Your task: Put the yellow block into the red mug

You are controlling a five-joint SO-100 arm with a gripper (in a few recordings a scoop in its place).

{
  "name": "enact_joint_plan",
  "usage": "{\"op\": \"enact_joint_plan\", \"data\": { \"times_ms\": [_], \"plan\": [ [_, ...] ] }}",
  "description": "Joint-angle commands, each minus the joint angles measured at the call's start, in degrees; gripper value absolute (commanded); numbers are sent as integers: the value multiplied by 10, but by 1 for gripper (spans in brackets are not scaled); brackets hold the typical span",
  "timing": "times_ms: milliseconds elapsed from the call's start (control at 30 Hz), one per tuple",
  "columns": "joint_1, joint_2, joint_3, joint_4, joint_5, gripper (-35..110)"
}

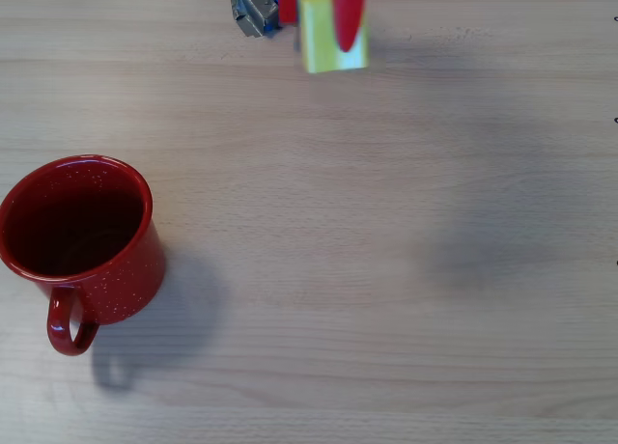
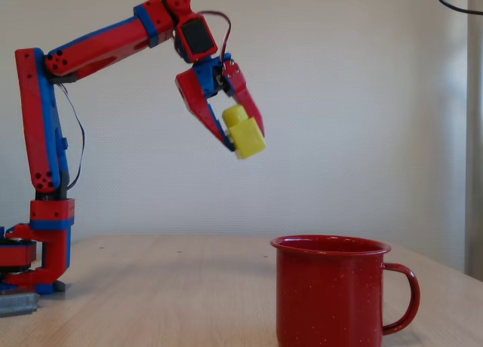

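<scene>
The gripper (image 2: 243, 138) is clamped on the yellow block (image 2: 244, 133), its red fingers (image 2: 250, 105) pinching the brick from both sides high in the air, well above the wooden table (image 2: 173, 287) in the fixed view. In the overhead view the block (image 1: 323, 48) hangs at the top edge with a red finger (image 1: 349, 10) across it. The red mug (image 1: 82, 236) stands upright and well apart at the lower left, handle toward the bottom edge.
</scene>
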State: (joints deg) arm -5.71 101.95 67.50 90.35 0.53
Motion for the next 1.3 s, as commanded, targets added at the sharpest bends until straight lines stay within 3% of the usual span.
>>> {"op": "enact_joint_plan", "data": {
  "times_ms": [0,700,1267],
  "plan": [
    [20,7,-56,-13,-19,0],
    [279,-132,-196,-50,-86,0],
    [337,-163,-196,-73,-103,0]
  ]
}}
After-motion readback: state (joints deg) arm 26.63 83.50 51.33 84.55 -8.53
